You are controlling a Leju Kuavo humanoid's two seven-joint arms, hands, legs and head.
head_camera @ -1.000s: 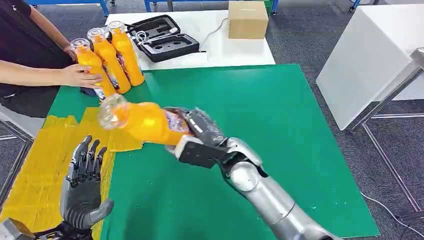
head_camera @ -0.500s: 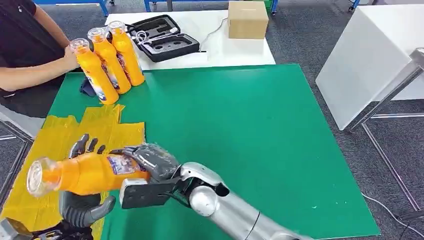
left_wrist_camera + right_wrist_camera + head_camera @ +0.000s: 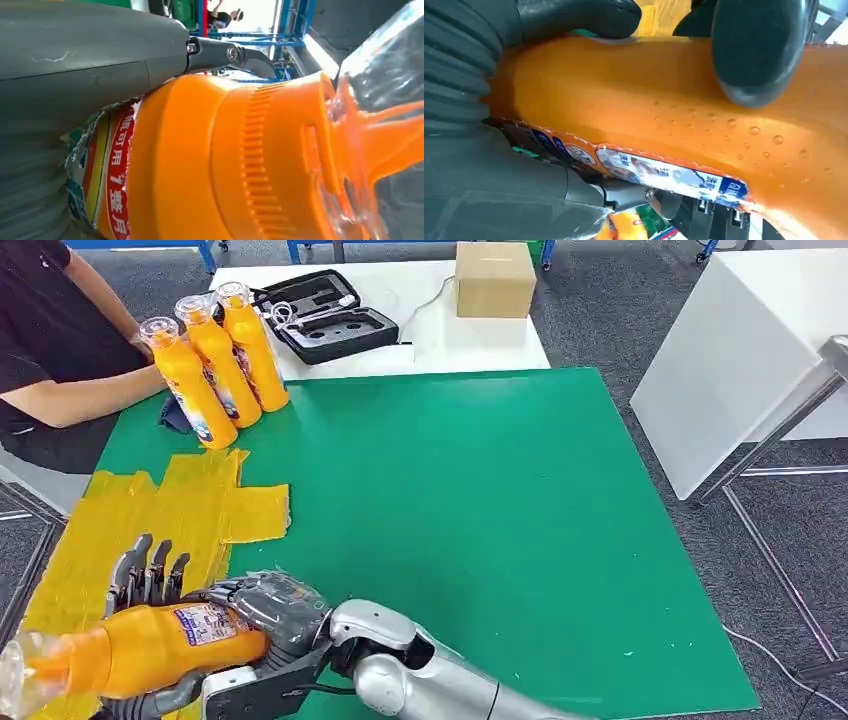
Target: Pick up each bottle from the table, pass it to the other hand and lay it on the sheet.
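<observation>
My right hand [image 3: 270, 605] grips an orange bottle [image 3: 140, 650] around its labelled base, holding it sideways with the clear cap toward the left edge. The bottle lies across the palm of my left hand [image 3: 145, 575], whose fingers stand up behind it, spread and not curled round it. Both hands hover over the near part of the yellow sheet [image 3: 200, 505]. In the right wrist view the fingers [image 3: 754, 50] wrap the bottle [image 3: 649, 115]. The left wrist view shows the bottle [image 3: 210, 165] pressed close against my left hand [image 3: 75, 65].
Three more orange bottles [image 3: 215, 355] stand upright at the far left corner of the green mat [image 3: 480, 500], beside a seated person's arm [image 3: 60, 400]. Behind them are a black case [image 3: 325, 310] and a cardboard box [image 3: 495, 278]. A white table [image 3: 740, 360] stands at right.
My right arm has swung the bottle left and toward me, down into my left palm. The person's hand has let go of the standing bottles and drawn back.
</observation>
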